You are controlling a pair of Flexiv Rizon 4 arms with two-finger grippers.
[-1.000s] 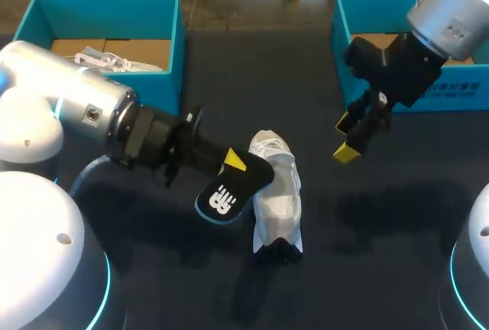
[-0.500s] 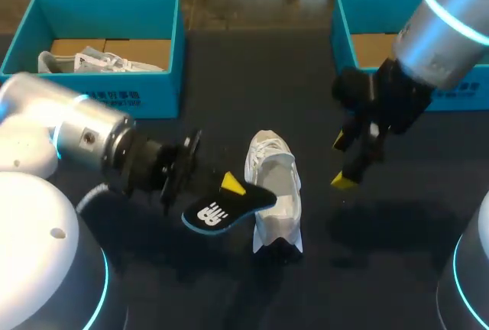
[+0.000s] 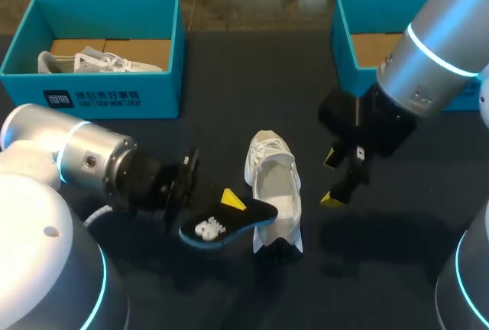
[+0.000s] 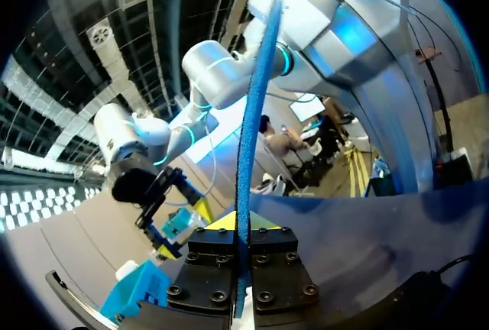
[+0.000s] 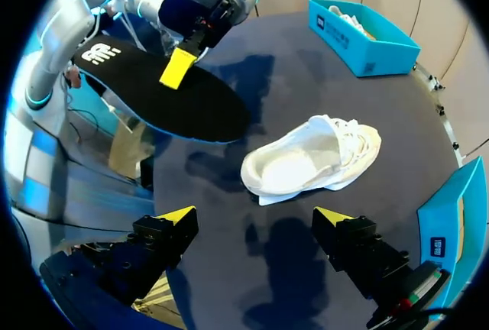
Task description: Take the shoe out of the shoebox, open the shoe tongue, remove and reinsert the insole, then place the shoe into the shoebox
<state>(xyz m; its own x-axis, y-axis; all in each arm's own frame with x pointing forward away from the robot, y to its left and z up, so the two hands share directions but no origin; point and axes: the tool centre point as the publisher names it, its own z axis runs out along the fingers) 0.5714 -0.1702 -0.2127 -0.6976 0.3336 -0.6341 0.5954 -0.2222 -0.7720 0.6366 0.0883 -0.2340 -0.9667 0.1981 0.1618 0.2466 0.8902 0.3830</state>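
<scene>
A white logo marks one end of the black, blue-rimmed insole (image 3: pixel 221 224), and dark print runs along the near wall of the left shoebox (image 3: pixel 99 97), which holds a second shoe (image 3: pixel 92 61). The left claw (image 3: pixel 231 203) pinches the insole just left of the white shoe (image 3: pixel 273 192), which lies on the dark surface (image 3: pixel 229 78) between the boxes. The left wrist view shows the insole edge-on between the fingers. The right wrist view shows its broad face and the shoe's open mouth. The right claw (image 3: pixel 333 179) hangs spread, right of the shoe, near the right shoebox (image 3: pixel 345 70). Since a second ago the insole has dropped lower and flatter, and the right claw has come nearer the shoe.
</scene>
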